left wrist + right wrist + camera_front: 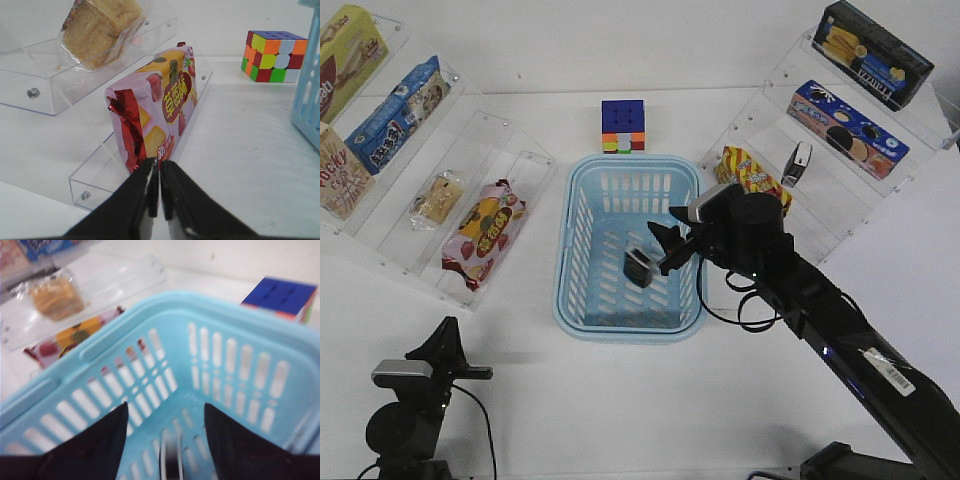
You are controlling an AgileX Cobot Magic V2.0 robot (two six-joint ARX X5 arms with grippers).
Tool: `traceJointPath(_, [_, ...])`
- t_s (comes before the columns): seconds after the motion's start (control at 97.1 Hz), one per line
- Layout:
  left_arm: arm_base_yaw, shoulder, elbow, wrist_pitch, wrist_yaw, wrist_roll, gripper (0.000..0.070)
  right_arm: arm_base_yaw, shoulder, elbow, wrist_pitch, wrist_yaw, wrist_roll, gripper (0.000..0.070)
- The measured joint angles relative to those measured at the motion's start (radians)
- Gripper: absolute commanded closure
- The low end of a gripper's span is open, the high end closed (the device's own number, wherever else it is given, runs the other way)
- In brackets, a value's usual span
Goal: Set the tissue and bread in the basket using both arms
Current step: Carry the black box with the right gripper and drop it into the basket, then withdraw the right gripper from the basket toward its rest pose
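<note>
Nearest the front camera, the left gripper (448,335) sits low with its black fingers clenched together, grasping nothing. Over the large light-blue slotted plastic basket (582,190), the right gripper (665,250) is spread apart, released; the small black-and-white tissue pack (639,267) lies inside beneath it. On the left clear shelf rests the tan plastic-wrapped bread (437,197).

Bright, even light washes the white worktop (620,400) almost shadowless. The right wrist view is smeared with blur across the basket (165,330); the left wrist view is sharp.
</note>
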Motion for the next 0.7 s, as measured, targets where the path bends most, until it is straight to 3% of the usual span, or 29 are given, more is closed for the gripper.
traceJointPath(0.072, [0.0, 0.0, 0.0, 0.0, 0.0, -0.04, 0.0697, -0.024, -0.029, -0.001, -0.005, 0.04, -0.001, 0.07])
traceJointPath(0.144, [0.0, 0.0, 0.0, 0.002, 0.016, -0.114, 0.0699, -0.06, -0.085, -0.002, -0.01, 0.076, -0.008, 0.07])
traceJointPath(0.268, [0.0, 0.0, 0.001, 0.004, 0.04, -0.307, 0.0699, -0.147, -0.207, -0.007, -0.048, 0.147, -0.013, 0.07])
traceJointPath(0.412, [0.0, 0.006, 0.047, -0.021, 0.05, -0.438, 0.0699, -0.188, -0.362, -0.165, 0.074, 0.201, -0.013, 0.07])
traceJointPath(0.566, [0.0, 0.1, 0.245, -0.066, 0.05, -0.458, 0.0699, -0.201, -0.525, -0.428, 0.215, 0.22, -0.013, 0.07])
traceJointPath(0.7, [0.0, 0.301, 0.445, -0.164, 0.05, -0.357, 0.0699, -0.206, -0.571, -0.533, 0.207, 0.225, -0.013, 0.07])
